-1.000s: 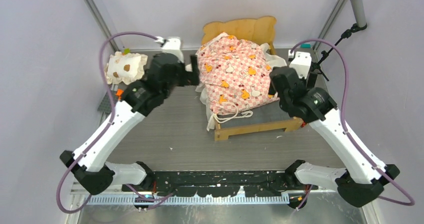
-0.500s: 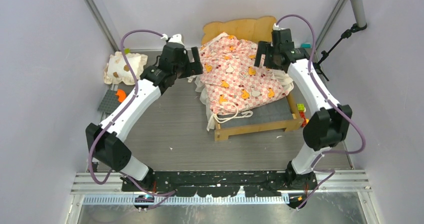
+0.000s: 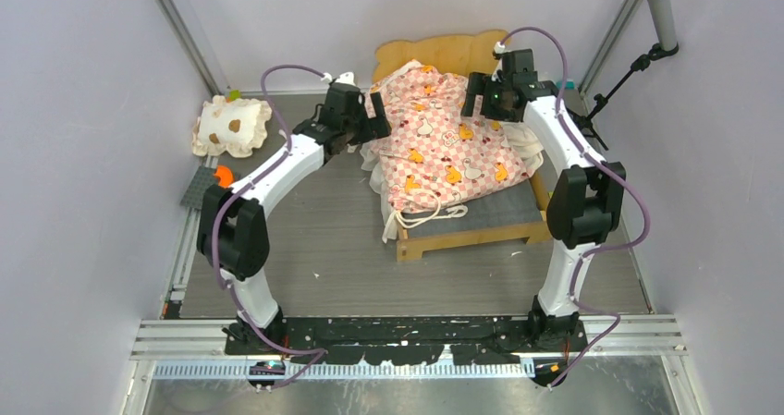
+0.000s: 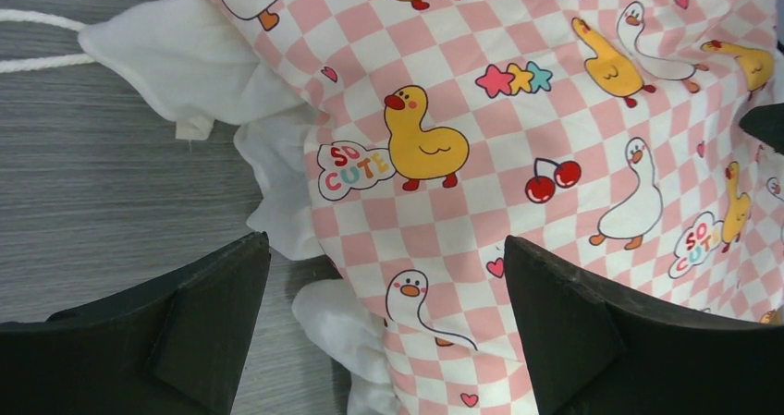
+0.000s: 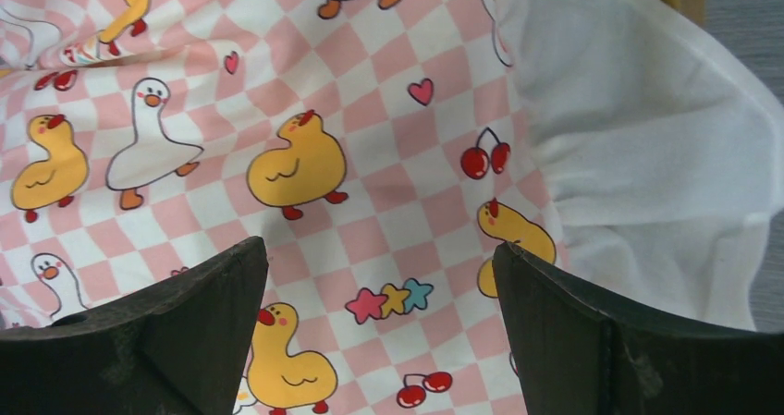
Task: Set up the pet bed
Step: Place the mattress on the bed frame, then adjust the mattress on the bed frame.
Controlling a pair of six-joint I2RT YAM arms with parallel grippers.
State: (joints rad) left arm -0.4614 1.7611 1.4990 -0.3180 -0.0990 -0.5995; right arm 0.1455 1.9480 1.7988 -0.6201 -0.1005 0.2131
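The pet bed, a light-wood frame with a wavy headboard, stands between the left pincer and the right pincer. Its pink checkered, duck-printed mattress with a cream ruffle lies rumpled and skewed beneath both. The dark base is bare at the foot end.

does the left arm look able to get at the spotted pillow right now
Probably yes: the spotted pillow lies uncovered left of that arm, nothing standing between it and the left claw, open above the mattress edge.
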